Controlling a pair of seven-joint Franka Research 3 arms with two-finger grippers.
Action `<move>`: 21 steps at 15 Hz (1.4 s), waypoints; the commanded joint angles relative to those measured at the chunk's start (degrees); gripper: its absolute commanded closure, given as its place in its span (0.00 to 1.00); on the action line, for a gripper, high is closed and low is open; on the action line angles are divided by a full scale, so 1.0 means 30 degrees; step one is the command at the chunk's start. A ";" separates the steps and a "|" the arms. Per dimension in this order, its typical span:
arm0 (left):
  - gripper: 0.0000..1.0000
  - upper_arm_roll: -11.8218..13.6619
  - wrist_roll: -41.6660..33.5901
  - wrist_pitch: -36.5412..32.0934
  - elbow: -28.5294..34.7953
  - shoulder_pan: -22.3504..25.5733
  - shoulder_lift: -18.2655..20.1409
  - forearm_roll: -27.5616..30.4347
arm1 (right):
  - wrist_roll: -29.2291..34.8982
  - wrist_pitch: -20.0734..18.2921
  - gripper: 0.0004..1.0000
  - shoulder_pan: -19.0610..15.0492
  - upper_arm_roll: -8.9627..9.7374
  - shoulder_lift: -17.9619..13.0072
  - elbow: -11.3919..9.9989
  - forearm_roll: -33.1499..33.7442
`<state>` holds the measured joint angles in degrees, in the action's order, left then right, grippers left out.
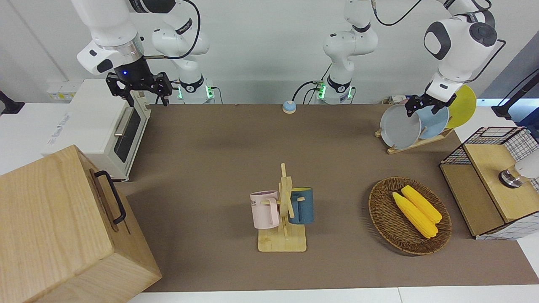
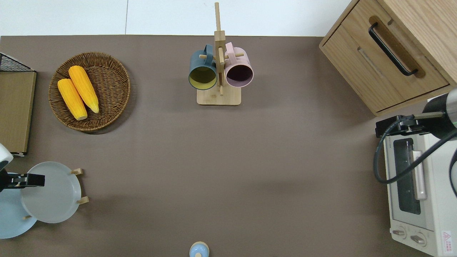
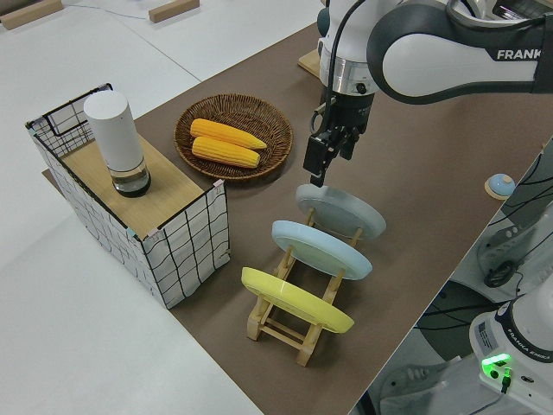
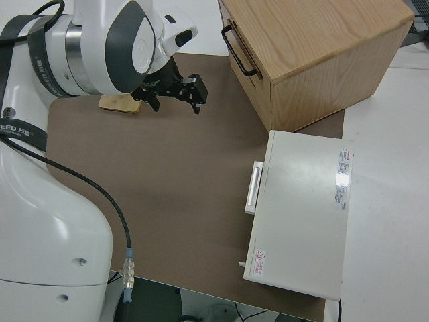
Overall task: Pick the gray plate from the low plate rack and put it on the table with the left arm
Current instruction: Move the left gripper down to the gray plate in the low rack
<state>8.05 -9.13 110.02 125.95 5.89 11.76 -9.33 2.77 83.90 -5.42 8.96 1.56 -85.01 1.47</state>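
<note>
The gray plate (image 1: 399, 127) stands on edge in the slot of the low plate rack (image 1: 414, 144) that lies farthest from the robots, at the left arm's end of the table (image 1: 210, 160). It also shows in the overhead view (image 2: 50, 194) and the left side view (image 3: 341, 210). My left gripper (image 1: 424, 107) is open and hangs just above the gray plate's upper rim, as the overhead view (image 2: 21, 180) and the left side view (image 3: 324, 160) show. It holds nothing. My right arm is parked with its gripper (image 4: 177, 97) open.
A light-blue plate (image 1: 436, 120) and a yellow plate (image 1: 463, 107) stand in the same rack, nearer to the robots. A wicker basket (image 1: 379, 210) with corn, a wire-sided box (image 1: 492, 181), a mug tree (image 1: 284, 210), a wooden cabinet (image 1: 63, 227) and a toaster oven (image 1: 101, 126) stand around the table.
</note>
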 commanded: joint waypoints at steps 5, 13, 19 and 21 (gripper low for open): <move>0.00 0.0013 -0.0122 0.2906 0.2784 0.0556 0.0737 -0.0377 | 0.0074 -0.0018 0.02 0.0138 -0.0114 0.0007 0.0123 -0.0051; 0.54 0.0013 -0.0122 0.2906 0.2784 0.0585 0.0737 -0.0377 | 0.0074 -0.0017 0.02 0.0138 -0.0114 0.0007 0.0123 -0.0051; 1.00 0.0013 -0.0122 0.2877 0.2755 0.0585 0.0737 -0.0377 | 0.0074 -0.0046 0.02 0.0138 -0.0114 0.0007 0.0123 -0.0051; 1.00 0.0013 -0.0122 0.2848 0.2755 0.0614 0.0737 -0.0377 | 0.0074 -0.0047 0.02 0.0138 -0.0114 0.0007 0.0123 -0.0051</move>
<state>7.90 -8.99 117.34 132.36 7.11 12.45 -9.22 2.77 83.90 -5.42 8.96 1.56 -85.01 1.47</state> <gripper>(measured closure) 0.930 0.013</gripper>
